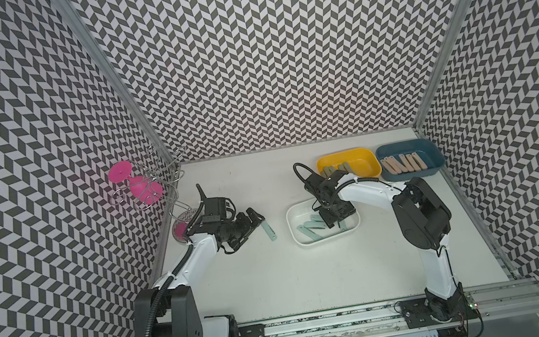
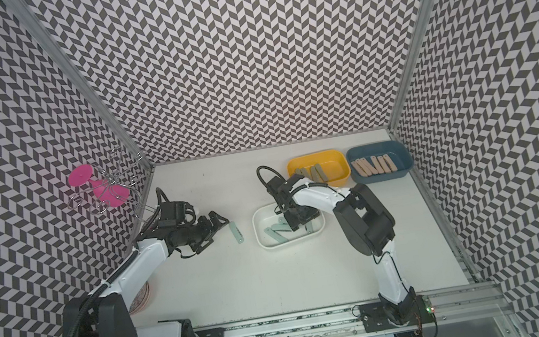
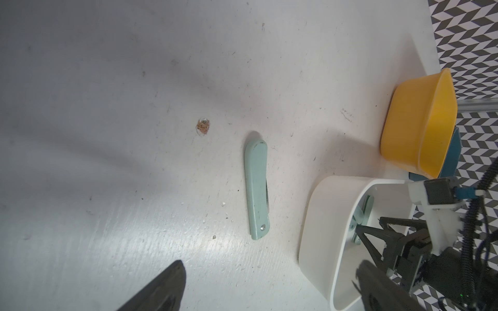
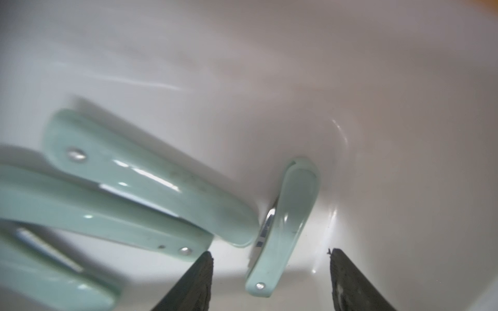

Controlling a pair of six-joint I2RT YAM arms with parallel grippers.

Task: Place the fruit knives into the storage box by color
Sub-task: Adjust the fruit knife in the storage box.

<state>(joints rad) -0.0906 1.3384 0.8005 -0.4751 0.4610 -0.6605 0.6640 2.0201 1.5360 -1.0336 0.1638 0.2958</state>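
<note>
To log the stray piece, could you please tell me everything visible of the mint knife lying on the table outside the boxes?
The mint knife is a flat, round-ended, glossy plastic-looking bar, folded, with a silver rivet near one end and a thin dark blade edge along one side; faint scratches mark it. It lies flat on the white table, alone, between the open left tool and the white box, touching neither.

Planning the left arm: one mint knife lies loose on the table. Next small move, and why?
Likely lower the left gripper onto the mint knife and close. Its jaws stand open and empty short of it; it lies alone on the table beside the white box holding the other mint knives.
</note>
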